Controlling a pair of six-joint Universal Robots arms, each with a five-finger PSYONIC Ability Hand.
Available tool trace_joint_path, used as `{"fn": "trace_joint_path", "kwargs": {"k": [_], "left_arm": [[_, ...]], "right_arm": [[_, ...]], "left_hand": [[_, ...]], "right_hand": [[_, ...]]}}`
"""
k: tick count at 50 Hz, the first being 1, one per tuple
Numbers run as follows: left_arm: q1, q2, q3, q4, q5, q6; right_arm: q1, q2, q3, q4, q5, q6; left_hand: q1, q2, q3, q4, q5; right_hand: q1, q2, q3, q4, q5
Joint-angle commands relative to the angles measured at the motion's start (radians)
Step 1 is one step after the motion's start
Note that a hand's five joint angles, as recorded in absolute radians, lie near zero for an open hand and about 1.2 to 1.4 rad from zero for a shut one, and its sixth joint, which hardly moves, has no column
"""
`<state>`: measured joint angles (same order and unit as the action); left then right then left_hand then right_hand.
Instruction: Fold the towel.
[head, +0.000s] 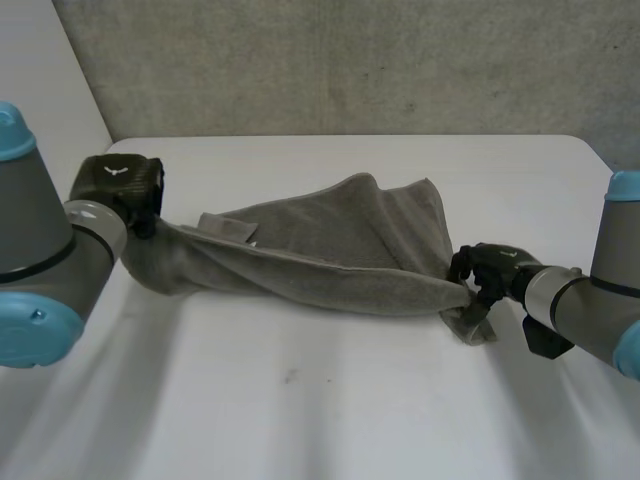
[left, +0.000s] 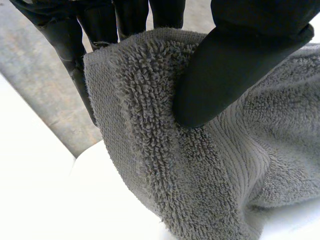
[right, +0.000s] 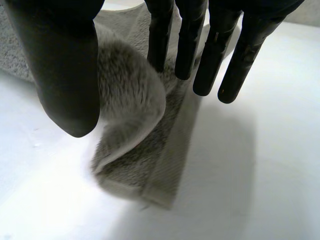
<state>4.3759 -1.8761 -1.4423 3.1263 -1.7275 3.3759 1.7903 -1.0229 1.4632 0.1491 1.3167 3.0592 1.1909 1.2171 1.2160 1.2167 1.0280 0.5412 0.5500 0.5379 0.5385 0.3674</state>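
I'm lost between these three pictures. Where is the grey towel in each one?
Head view: the towel stretches over the white table from the left hand to the right hand.
Left wrist view: the towel is pinched under the left hand thumb.
Right wrist view: the towel corner is pinched between the right hand thumb and fingers.
Shared landmark: the white table.

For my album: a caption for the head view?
Left robot hand and right robot hand pinch opposite ends of a grey towel over a white table.
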Motion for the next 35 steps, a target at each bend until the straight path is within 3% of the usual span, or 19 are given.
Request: {"fn": "trace_joint_path", "kwargs": {"k": [1, 2, 4, 5, 6, 8, 13, 15, 18, 23, 29, 31, 35], "left_arm": [[0.030, 0.009, -0.007, -0.005, 0.009, -0.043], [0.030, 0.009, -0.019, -0.003, 0.011, -0.046], [0.031, 0.009, -0.029, 0.000, 0.011, -0.047], [0.031, 0.009, -0.036, 0.001, 0.011, -0.047], [0.031, 0.009, -0.040, 0.001, 0.011, -0.047], [0.031, 0.009, -0.040, 0.001, 0.011, -0.049], [0.031, 0.029, -0.026, 0.001, 0.009, -0.052], [0.033, 0.057, -0.021, 0.001, 0.009, -0.058], [0.033, 0.111, 0.002, 0.003, 0.009, -0.081], [0.033, 0.207, 0.063, 0.000, 0.008, -0.138], [0.033, 0.331, 0.169, -0.008, 0.008, -0.167], [0.033, 0.351, 0.195, -0.012, 0.008, -0.165], [0.039, 0.361, 0.279, -0.069, 0.008, -0.165]], "right_arm": [[0.008, -0.011, 0.038, -0.019, -0.016, 0.026], [0.008, -0.011, 0.039, -0.019, -0.016, 0.026], [0.008, -0.013, 0.049, -0.032, -0.016, 0.030], [0.008, -0.013, 0.049, -0.033, -0.016, 0.030], [0.005, -0.014, 0.055, -0.048, -0.016, 0.036], [0.003, -0.017, 0.062, -0.069, -0.014, 0.045], [0.006, -0.091, 0.055, -0.129, 0.001, 0.019], [0.001, -0.208, 0.037, -0.137, -0.004, -0.016], [0.004, -0.275, 0.011, -0.135, -0.005, -0.037], [0.006, -0.498, -0.171, -0.051, -0.001, -0.121], [0.003, -0.522, -0.415, 0.161, 0.006, -0.226], [0.004, -0.491, -0.596, 0.321, 0.012, -0.301], [0.004, -0.406, -0.769, 0.459, 0.033, -0.355]], "left_hand": [[0.205, 0.179, 0.180, 0.180, 0.194], [0.205, 0.179, 0.180, 0.180, 0.194], [0.205, 0.179, 0.180, 0.180, 0.194], [0.205, 0.179, 0.180, 0.180, 0.194], [0.205, 0.179, 0.180, 0.180, 0.194], [0.205, 0.179, 0.180, 0.180, 0.194], [0.205, 0.179, 0.180, 0.180, 0.194], [0.205, 0.179, 0.180, 0.180, 0.194], [0.205, 0.179, 0.180, 0.180, 0.194], [0.205, 0.179, 0.180, 0.180, 0.194], [0.205, 0.179, 0.180, 0.180, 0.194], [0.205, 0.179, 0.180, 0.180, 0.194], [0.205, 0.179, 0.180, 0.180, 0.194]], "right_hand": [[0.151, 0.142, 0.154, 0.153, 0.150], [0.151, 0.143, 0.155, 0.154, 0.151], [0.466, 0.458, 0.470, 0.469, 0.466], [0.469, 0.460, 0.472, 0.471, 0.468], [0.782, 0.774, 0.786, 0.785, 0.782], [0.854, 0.846, 0.858, 0.857, 0.854], [0.855, 0.846, 0.858, 0.858, 0.854], [0.855, 0.846, 0.858, 0.858, 0.854], [0.855, 0.846, 0.858, 0.858, 0.854], [0.855, 0.846, 0.858, 0.858, 0.854], [0.855, 0.846, 0.858, 0.858, 0.854], [0.855, 0.846, 0.858, 0.858, 0.854], [0.855, 0.846, 0.858, 0.858, 0.854]]}}
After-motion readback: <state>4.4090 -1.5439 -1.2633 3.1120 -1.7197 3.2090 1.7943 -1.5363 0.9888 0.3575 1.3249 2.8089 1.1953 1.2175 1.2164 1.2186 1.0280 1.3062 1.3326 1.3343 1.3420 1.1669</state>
